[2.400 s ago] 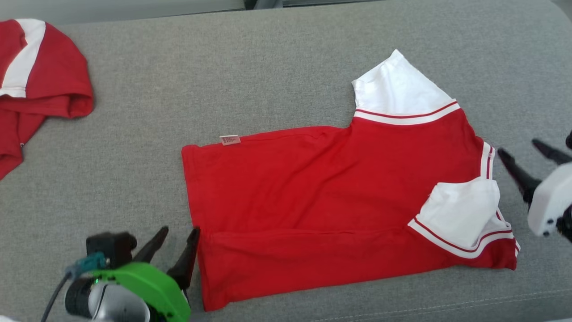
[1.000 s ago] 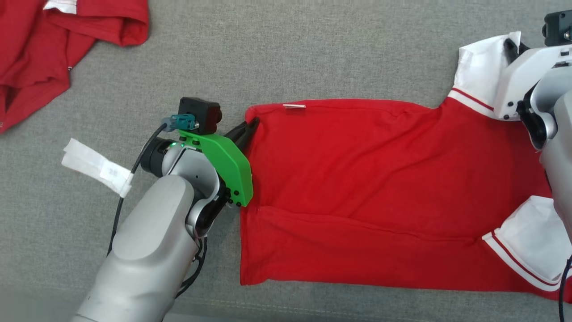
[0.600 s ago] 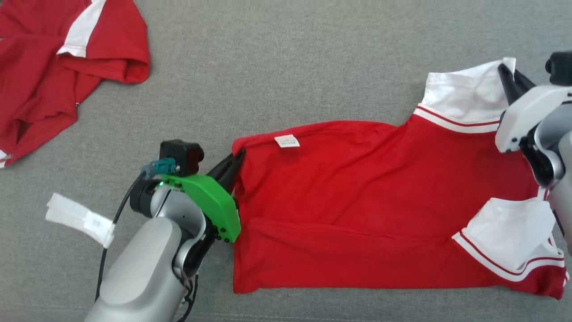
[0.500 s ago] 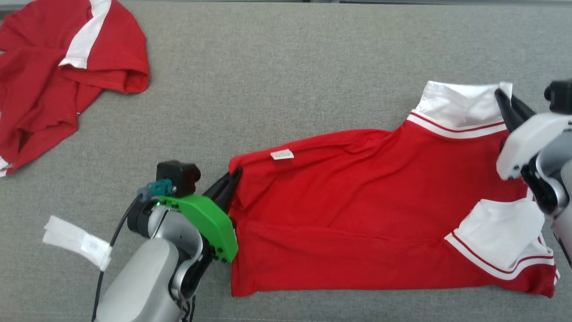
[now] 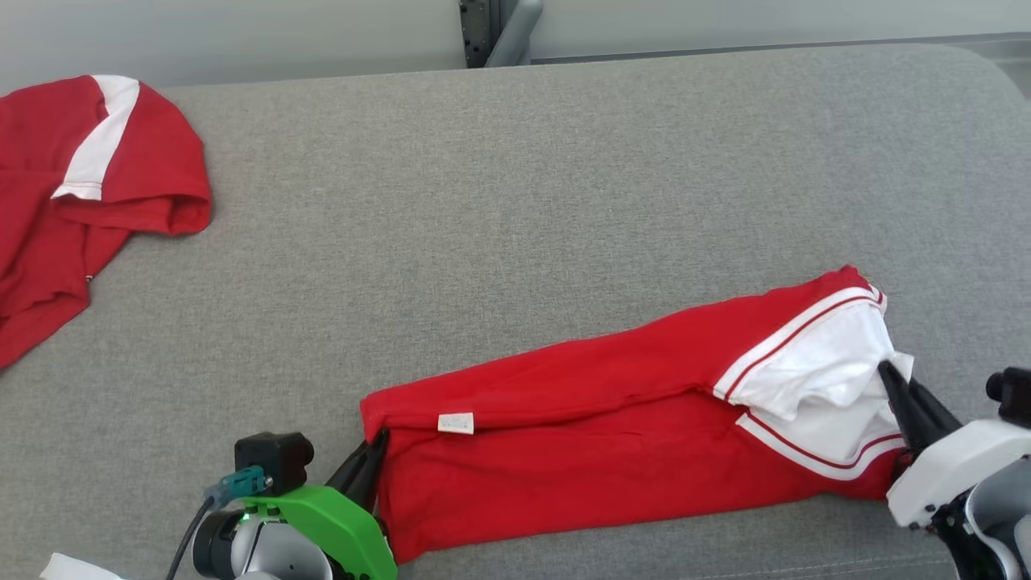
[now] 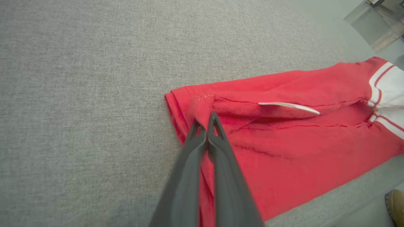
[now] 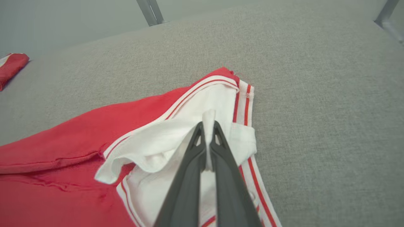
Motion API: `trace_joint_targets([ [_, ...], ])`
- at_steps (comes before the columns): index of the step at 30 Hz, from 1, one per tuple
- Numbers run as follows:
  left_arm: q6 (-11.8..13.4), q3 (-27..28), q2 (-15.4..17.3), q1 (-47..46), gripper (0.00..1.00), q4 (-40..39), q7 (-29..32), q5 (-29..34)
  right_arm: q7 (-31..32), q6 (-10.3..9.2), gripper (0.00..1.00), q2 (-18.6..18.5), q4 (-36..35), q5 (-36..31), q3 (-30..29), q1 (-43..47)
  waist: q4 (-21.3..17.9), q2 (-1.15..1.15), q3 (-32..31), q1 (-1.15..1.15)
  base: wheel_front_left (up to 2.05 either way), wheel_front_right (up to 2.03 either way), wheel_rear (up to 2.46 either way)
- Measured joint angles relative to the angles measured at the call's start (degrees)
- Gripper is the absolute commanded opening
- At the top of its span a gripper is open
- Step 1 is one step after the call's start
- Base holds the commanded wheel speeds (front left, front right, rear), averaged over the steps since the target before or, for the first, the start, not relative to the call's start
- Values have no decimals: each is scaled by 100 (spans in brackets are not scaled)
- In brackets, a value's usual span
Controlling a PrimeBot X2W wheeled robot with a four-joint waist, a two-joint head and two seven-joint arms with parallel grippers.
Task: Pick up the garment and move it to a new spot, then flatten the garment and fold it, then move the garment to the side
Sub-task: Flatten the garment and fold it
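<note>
You are looking at the red garment [image 5: 612, 435] lying on the grey cushion [image 5: 515, 201]. It is folded over into a long strip near the front edge, running from the middle out to the right. Your left gripper [image 5: 377, 443] is squeezing the red end of it, with both fingers pressed tight together on the cloth. A small white tag [image 5: 455, 423] is sitting just beside that end. Your right gripper [image 5: 886, 372] is pinching the white sleeve part at the other end. In the right wrist view a bit of white cloth is sticking up between the closed fingers [image 7: 217, 148]. Another red and white shirt [image 5: 72, 201] is lying far off at the left, well apart from this one. A tan shoe [image 6: 396, 201] is showing on the floor in the left wrist view.
</note>
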Motion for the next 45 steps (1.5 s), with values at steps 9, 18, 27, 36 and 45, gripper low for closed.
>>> trace_joint_targets([
  [9,125,108,26,152,0,59,-31,-146,396,0,0,490,-603,-298,-64,627,-166,0,-61,0,0,0,0],
  [18,132,65,7,334,100,349,-688,97,459,3,100,185,-468,-992,-163,569,-220,0,-175,0,0,0,0],
  [27,779,932,-43,915,100,-165,-1874,566,745,0,100,135,-759,-847,-688,270,-199,0,-254,0,0,0,0],
  [36,519,1547,-695,995,100,-610,-1900,1613,573,2,100,227,1422,-1184,-234,-365,51,0,-236,0,0,0,0],
  [45,58,1960,-1132,1149,100,-520,-1900,2102,281,4,100,137,2696,-1148,-114,-784,425,0,-231,0,0,0,0],
])
